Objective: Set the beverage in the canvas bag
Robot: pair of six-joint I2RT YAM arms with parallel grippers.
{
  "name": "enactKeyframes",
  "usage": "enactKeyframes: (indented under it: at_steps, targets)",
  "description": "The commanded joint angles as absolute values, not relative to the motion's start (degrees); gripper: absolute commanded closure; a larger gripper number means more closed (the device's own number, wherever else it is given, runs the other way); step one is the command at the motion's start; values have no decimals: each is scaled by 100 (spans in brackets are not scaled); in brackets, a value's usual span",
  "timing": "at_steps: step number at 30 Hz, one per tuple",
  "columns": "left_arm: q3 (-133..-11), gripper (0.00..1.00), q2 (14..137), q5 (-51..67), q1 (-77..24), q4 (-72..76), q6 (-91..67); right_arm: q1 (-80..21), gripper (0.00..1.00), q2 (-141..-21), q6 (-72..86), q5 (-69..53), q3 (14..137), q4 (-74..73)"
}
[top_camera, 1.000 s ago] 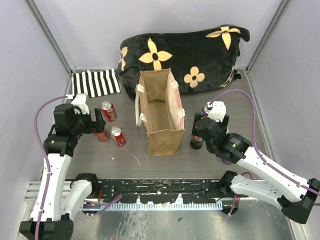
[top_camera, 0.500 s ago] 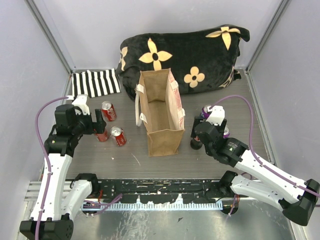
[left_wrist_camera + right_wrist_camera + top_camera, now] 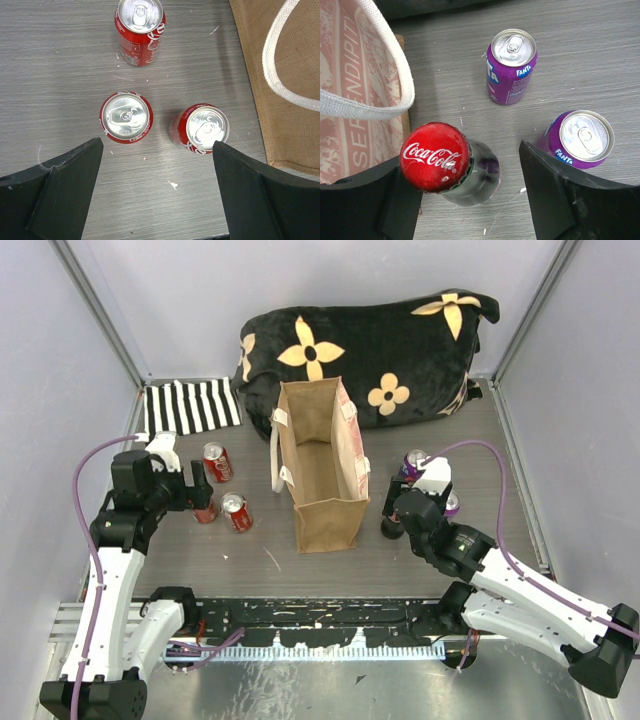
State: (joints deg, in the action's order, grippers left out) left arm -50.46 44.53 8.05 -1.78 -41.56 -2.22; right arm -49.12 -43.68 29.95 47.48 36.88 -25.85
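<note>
The upright cola bottle (image 3: 436, 156) stands between the spread, unclamped fingers of the right gripper (image 3: 466, 162), nearer the nine-o'clock finger; the canvas bag (image 3: 360, 100) lies just beyond, also at nine o'clock.

Pale lilac-grey walls (image 3: 330, 280) box the table (image 3: 250, 560) in on three sides, with bare metal posts (image 3: 100, 312) slanting up at the back corners. The light's flat and even, shadows soft. Tabletop is grey wood-grain, a bit scuffed with white specks, and along the near edge there's a black rail (image 3: 330, 625), then a brushed steel sheet (image 3: 330, 690).
</note>
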Motion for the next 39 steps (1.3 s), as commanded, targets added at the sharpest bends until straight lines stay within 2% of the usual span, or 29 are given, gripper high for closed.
enactKeyframes:
  at_steps: [1, 3, 5, 6, 9, 11, 28, 39]
  targets:
    - [-5005, 2, 4379, 884, -193, -4182, -264, -4948, 25, -4387, 2910, 4879, 3578, -2090]
    - [-5000, 2, 4357, 879, -193, -4199, -264, -4948, 29, -4417, 2893, 4836, 3542, -2015]
    - [-4999, 2, 4343, 879, -193, -4209, -253, -4944, 37, -4443, 2881, 4803, 3508, -1969]
    - [-5001, 2, 4341, 879, -200, -4214, -259, -4948, 45, -4450, 2882, 4787, 3499, -1953]
    - [-5013, 2, 4342, 887, -193, -4231, -262, -4948, 79, -4412, 2877, 4777, 3525, -1951]
    - [-5014, 2, 4331, 896, -193, -4228, -268, -4948, 98, -4359, 2838, 4802, 3578, -1950]
    - [-5236, 2, 4263, 1328, -193, -4140, -619, -4941, 99, -4610, 2276, 4888, 4933, -2157]
    - [-5361, 2, 4349, 1482, -193, -4114, -771, -4939, 99, -5299, 1726, 4967, 6429, -2256]
